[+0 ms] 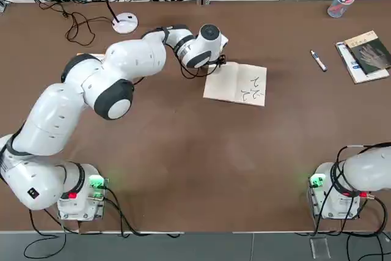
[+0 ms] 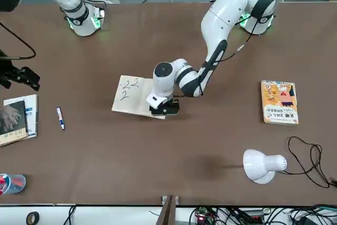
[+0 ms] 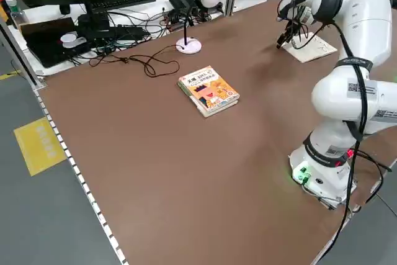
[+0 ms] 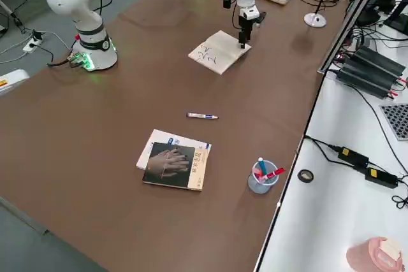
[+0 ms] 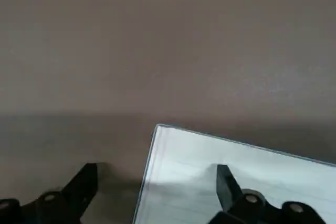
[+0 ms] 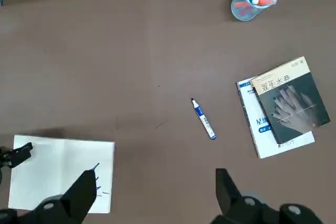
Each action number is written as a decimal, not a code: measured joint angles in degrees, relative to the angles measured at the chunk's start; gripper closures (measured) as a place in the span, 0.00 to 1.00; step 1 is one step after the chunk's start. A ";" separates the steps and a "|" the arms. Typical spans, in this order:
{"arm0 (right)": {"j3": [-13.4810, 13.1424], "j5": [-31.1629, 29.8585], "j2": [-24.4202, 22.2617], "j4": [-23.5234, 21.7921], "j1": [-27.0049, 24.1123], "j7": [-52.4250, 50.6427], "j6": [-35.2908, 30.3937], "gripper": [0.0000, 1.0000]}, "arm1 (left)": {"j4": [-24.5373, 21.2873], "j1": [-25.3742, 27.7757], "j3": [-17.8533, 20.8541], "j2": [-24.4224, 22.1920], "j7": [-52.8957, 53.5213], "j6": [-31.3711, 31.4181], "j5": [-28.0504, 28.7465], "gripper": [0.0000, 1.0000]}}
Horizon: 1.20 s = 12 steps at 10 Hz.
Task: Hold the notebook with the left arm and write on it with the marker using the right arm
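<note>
A: Cream paper, that notebook [image 1: 235, 84] — it lies open near the middle of the brown worktop [image 1: 183, 163], seen from overhead. The left claw [image 5: 157, 190] comes down on its corner at ten o'clock, fingers spread, one tip over the page and one over bare worktop, pinching nothing.

B: And the marker [image 1: 318, 60]?

A: Well apart, toward two o'clock from the notebook, lying flat beside the grey-cover book [image 1: 368, 55]. The right claw [image 6: 156, 192] hangs high over the worktop, spread wide and empty.

B: What might go wrong?

A: I'd judge the hold is thin. Only one tip presses a corner, so pen strokes could pivot the notebook. Pushing down unevenly might also crease the page. And the marker lies flat and slim; a slightly offset pinch could roll it away.
</note>
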 joint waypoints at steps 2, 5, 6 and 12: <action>0.00 0.00 0.00 -0.03 0.00 0.00 0.02 0.00 | 0.03 0.00 0.08 0.04 0.16 0.15 0.00 0.00; 0.00 0.29 0.03 -0.16 0.00 0.00 0.36 0.00 | 0.05 0.00 0.12 0.04 0.39 0.16 0.00 0.00; -0.01 0.82 0.09 -0.21 0.00 0.00 0.38 0.00 | 0.05 0.00 0.13 0.04 0.40 0.17 0.00 0.00; -0.51 3.10 2.40 -2.51 -2.39 -12.05 0.32 0.00 | 0.09 0.00 0.19 0.05 0.41 0.17 0.00 0.00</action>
